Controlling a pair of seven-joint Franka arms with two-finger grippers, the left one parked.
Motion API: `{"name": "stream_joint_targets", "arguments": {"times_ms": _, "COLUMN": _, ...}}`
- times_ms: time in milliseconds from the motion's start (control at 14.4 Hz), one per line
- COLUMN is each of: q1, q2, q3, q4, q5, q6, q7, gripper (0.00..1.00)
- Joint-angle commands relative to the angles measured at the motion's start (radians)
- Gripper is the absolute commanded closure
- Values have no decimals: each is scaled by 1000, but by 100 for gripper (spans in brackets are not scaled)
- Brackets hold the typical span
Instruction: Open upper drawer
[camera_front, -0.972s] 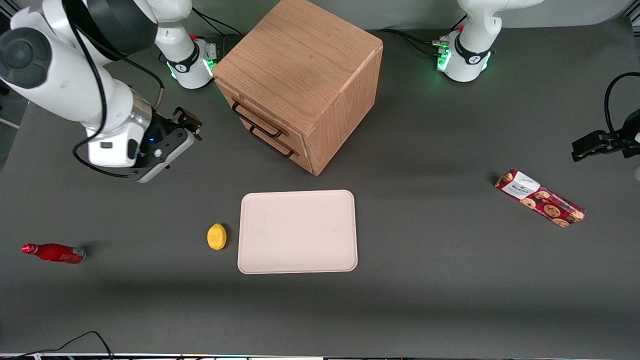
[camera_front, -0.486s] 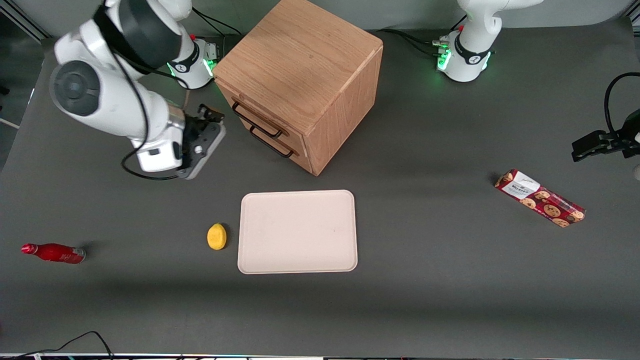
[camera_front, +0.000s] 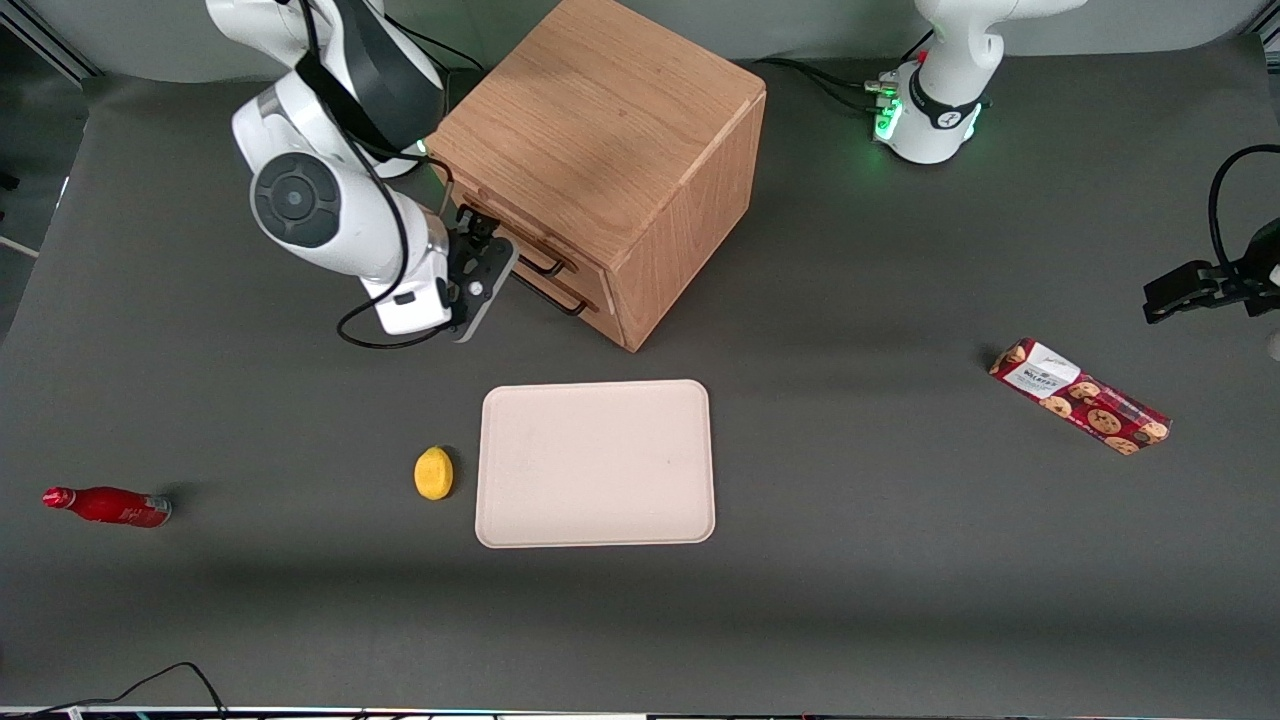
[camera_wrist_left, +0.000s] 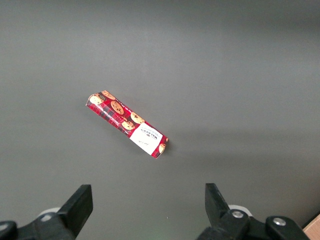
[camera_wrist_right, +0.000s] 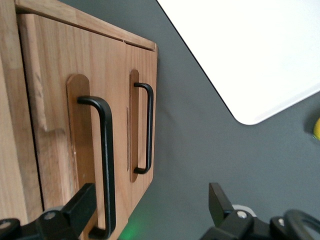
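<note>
gripper (camera_front: 484, 252) swinging in from working arm's end over last second, now hanging right in front of cabinet (camera_front: 610, 150), fingers spread wide. upper drawer (camera_wrist_right: 55, 150) sitting shut, top of cabinet front, handle (camera_wrist_right: 104, 165) ungrabbed. looks like lining up for grasp.

A lemon (camera_front: 433, 473) is set just beside the tray (camera_front: 596, 463), a red bottle (camera_front: 107, 506) toward the working arm's end, a cookie packet (camera_front: 1079, 396) toward the parked arm's end.
</note>
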Motion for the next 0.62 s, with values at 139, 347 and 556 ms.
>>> {"name": "stream_joint_targets", "arguments": {"times_ms": 139, "q1": -13, "q2": -14, "q3": 35, "q4": -84, "q5": 24, "q6": 72, "q7": -9, "gripper": 0}}
{"name": "stream_joint_targets", "arguments": {"times_ms": 347, "q1": -15, "q2": -12, "q3": 41, "q4": -105, "q5": 24, "q6": 89, "q7": -9, "gripper": 0}}
{"name": "stream_joint_targets", "arguments": {"times_ms": 556, "q1": -14, "q2": -12, "q3": 43, "q4": -130, "q5": 29, "q6": 110, "q7": -9, "gripper": 0}}
